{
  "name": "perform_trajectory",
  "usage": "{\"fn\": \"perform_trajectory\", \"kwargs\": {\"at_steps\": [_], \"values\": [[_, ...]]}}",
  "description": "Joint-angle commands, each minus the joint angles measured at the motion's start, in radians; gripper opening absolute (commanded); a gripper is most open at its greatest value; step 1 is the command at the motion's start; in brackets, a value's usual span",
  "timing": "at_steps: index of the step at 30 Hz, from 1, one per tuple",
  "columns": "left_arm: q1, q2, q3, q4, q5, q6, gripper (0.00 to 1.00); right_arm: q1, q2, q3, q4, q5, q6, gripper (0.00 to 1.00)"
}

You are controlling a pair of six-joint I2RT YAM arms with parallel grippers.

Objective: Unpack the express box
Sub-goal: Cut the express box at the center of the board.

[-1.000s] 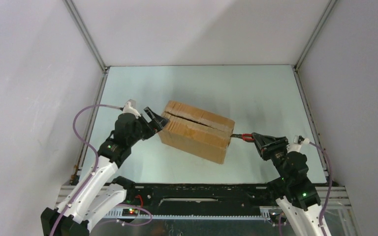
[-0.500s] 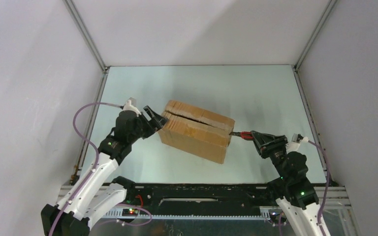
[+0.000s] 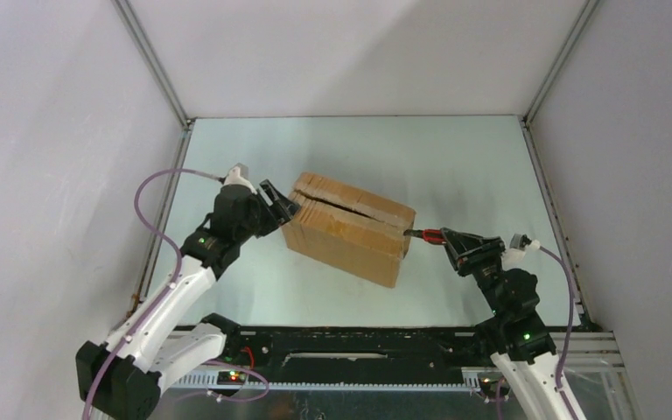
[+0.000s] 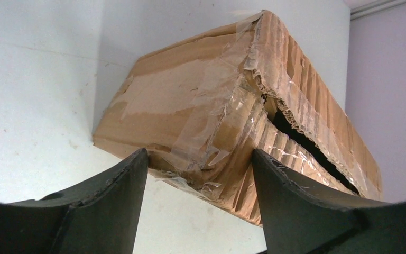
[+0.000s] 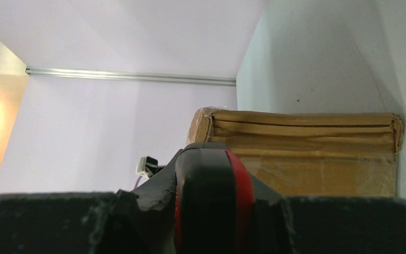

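Between your grippers, the express box [image 3: 350, 229] sits on the table [image 3: 464, 166], top seam split. Left gripper [image 3: 286, 208] stands wide, jaws straddling the box's taped end. Right gripper [image 3: 449, 238] clamps a red-handled tool [image 3: 430, 234], tip at the box's opposite end.

Fixed overhead camera, high behind both arm bases, angled down and forward over the pale green flat table [image 3: 455, 166]. The brown corrugated cardboard box [image 3: 350, 229] sits mid-frame, seen whole from a moderate way off. The left wrist camera looks low along the tabletop through the parted left gripper [image 4: 198, 154], very close to the box's taped end. The right wrist camera looks low past a red and black rounded handle [image 5: 214, 201] that fills its foreground, towards the box's opposite end, farther off. All three views share the box.
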Motion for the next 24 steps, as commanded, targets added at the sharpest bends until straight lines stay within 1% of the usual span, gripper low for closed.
{"fn": "perform_trajectory", "kwargs": {"at_steps": [1,4,7,10,12,14,16,17,19,22,24], "values": [[-0.042,0.084,0.061,-0.045,0.069,0.052,0.71,0.073,0.034,-0.008,0.140,-0.108,0.002,0.00],[-0.053,0.136,0.092,-0.034,0.091,0.057,0.67,0.149,0.050,-0.011,0.135,-0.068,0.002,0.00],[-0.077,0.162,0.102,-0.018,0.097,0.049,0.62,0.244,0.096,-0.017,0.129,0.011,-0.022,0.00],[-0.114,0.177,0.107,-0.010,0.097,0.031,0.57,0.328,0.157,-0.034,0.173,0.075,-0.021,0.00],[-0.137,0.171,0.105,-0.017,0.081,0.015,0.53,0.366,0.174,-0.029,0.149,0.135,-0.032,0.00],[-0.143,0.144,0.094,-0.030,0.051,0.002,0.50,0.372,0.147,-0.033,0.126,0.180,-0.041,0.00],[-0.143,0.097,0.088,-0.065,0.009,0.004,0.44,0.343,0.107,-0.022,0.070,0.203,-0.056,0.00],[-0.143,0.078,0.087,-0.084,-0.028,0.010,0.43,0.316,0.089,-0.011,0.041,0.198,-0.067,0.00],[-0.143,0.042,0.094,-0.118,-0.050,0.031,0.42,0.245,0.069,0.011,0.005,0.165,-0.099,0.00],[-0.144,0.023,0.121,-0.184,-0.049,0.057,0.42,0.096,0.099,0.025,0.056,0.027,-0.134,0.00],[-0.145,0.001,0.124,-0.208,-0.049,0.067,0.43,-0.032,0.156,0.026,0.130,-0.111,-0.141,0.00]]}}
